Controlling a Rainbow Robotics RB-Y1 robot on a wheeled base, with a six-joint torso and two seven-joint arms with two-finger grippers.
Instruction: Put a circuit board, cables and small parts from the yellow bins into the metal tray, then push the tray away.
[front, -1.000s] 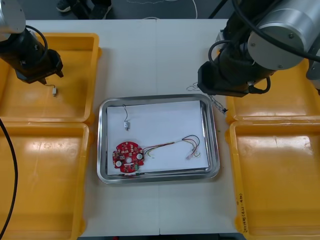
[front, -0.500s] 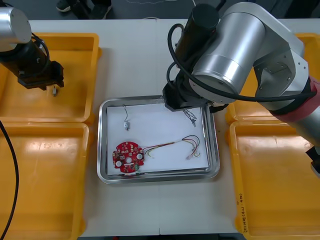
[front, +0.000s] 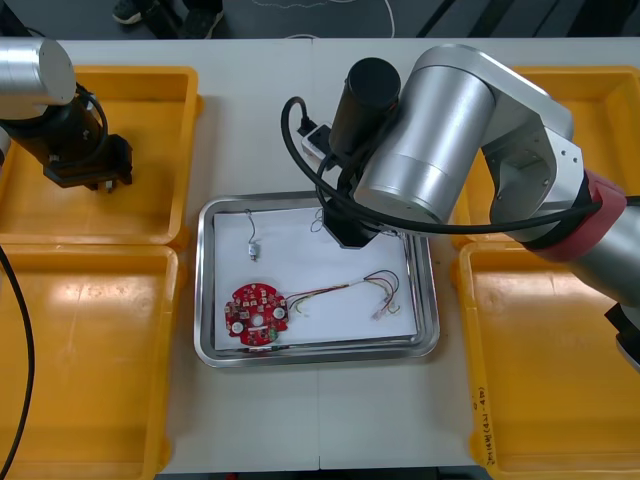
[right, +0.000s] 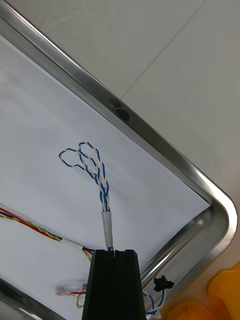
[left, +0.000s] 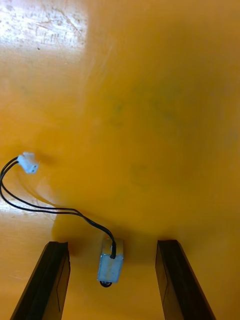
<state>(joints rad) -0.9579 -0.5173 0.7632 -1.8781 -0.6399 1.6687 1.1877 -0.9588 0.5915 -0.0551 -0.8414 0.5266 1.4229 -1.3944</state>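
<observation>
Light tabletop (front: 300, 110), metal tray (front: 205, 290): right tool (right: 114, 252) pinches blue-white cable (right: 100, 185) over it; lower before releasing. Left tool (left: 112, 244), spread, straddles small metal part (left: 110, 265).

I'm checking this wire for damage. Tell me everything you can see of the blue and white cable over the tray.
The blue and white cable is a thin twisted pair of wires, clamped between the shut fingers of the right hand above the white inside of the tray, near one corner. A pale sleeve wraps it just past the fingertips, and beyond that it ends in two small loops. Behind the fingers a short stretch leads to a black plug. Whether the loops touch the lining cannot be told.
</observation>
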